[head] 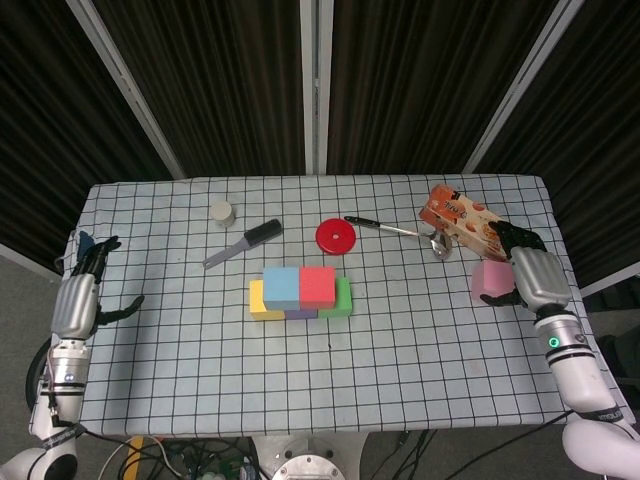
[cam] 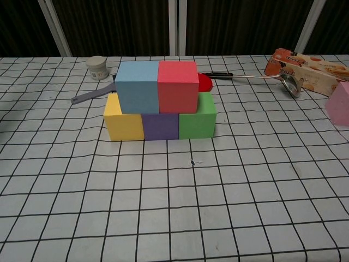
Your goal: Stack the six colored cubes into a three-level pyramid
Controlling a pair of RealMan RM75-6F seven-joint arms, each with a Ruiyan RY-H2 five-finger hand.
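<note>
A yellow cube, a purple cube and a green cube form a row at mid-table. On them sit a blue cube and a red cube, side by side. The chest view shows the same stack: yellow, purple, green, blue, red. A pink cube rests on the table at the right. My right hand hovers well above the table near its right side, fingers apart. My left hand hovers open over the table's left edge.
A red disc lies just behind the stack, with a ladle to its right. A snack box stands behind the pink cube. A knife and a small jar lie at the back left.
</note>
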